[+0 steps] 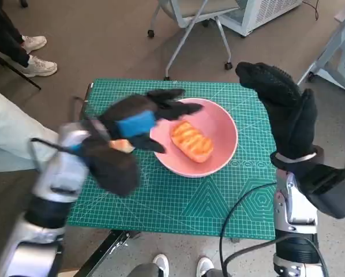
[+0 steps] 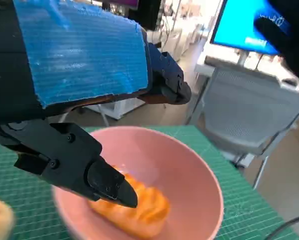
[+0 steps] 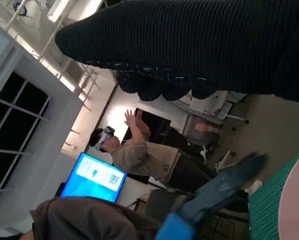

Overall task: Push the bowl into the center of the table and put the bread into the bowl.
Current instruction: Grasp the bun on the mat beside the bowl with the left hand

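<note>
A pink bowl (image 1: 218, 144) stands near the middle of the green mat, a little to the right, with an orange bread (image 1: 191, 141) lying inside it. The left wrist view shows the same bowl (image 2: 189, 170) and bread (image 2: 139, 212) close up. My left hand (image 1: 141, 122) hovers over the bowl's left rim, fingers apart and holding nothing; it is blurred. Its fingers (image 2: 107, 182) hang just above the bread. My right hand (image 1: 282, 104) is raised beside the bowl's right side, fingers extended, empty. The right wrist view shows the glove (image 3: 199, 45) and the room beyond.
A small orange-and-white object (image 1: 122, 145) lies on the green cutting mat (image 1: 178, 202) under my left hand. Chair legs (image 1: 190, 29) stand beyond the table's far edge. A person's legs and shoes (image 1: 34, 55) are at the far left. A person (image 3: 139, 155) stands across the room.
</note>
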`<action>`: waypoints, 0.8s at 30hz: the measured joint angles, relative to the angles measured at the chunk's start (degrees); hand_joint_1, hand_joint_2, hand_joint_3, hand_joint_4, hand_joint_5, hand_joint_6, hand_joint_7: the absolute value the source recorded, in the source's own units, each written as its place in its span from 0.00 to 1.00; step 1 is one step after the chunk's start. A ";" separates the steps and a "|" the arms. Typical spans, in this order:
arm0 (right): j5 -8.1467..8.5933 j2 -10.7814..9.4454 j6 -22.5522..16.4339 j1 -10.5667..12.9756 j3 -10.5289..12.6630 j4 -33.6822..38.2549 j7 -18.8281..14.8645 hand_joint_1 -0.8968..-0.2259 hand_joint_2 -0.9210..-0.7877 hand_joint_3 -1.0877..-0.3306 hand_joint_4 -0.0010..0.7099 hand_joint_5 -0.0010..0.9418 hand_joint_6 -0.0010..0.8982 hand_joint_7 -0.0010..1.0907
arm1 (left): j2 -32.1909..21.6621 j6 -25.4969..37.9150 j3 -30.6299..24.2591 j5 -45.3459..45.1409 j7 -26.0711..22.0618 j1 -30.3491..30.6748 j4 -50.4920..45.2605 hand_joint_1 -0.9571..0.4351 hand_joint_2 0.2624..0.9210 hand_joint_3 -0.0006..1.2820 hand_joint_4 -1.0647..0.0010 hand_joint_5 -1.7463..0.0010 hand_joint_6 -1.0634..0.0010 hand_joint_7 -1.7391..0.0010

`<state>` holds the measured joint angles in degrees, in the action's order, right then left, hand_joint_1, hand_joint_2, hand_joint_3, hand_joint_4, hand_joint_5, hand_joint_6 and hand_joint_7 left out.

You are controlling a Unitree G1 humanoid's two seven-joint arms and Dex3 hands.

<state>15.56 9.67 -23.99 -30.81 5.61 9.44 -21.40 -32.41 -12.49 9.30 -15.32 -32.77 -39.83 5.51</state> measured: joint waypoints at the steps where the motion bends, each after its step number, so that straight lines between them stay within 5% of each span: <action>1: 0.02 0.01 0.02 0.00 0.00 -0.01 -0.03 0.32 0.00 0.47 0.29 0.00 0.01 0.58 | -0.89 -0.04 -0.94 0.57 -0.24 0.15 -0.10 0.49 0.83 0.00 0.86 1.00 0.68 0.99; 10: 0.17 0.03 0.51 -0.01 0.02 -0.01 -0.72 0.31 0.00 0.47 0.29 0.00 0.01 0.59 | -5.89 -0.52 -5.91 2.75 -0.74 1.54 4.00 0.49 0.85 0.01 0.90 1.00 0.70 1.00; 24: 0.56 0.24 0.91 -0.03 0.22 -0.03 -1.47 0.32 0.00 0.46 0.28 0.00 0.01 0.59 | -8.38 2.04 -6.19 -0.42 1.20 3.51 8.69 0.52 0.83 0.00 0.90 1.00 0.72 1.00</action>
<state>16.12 9.91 -23.08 -30.84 5.83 9.42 -22.88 -40.79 -10.44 3.10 -15.74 -31.57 -36.32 14.19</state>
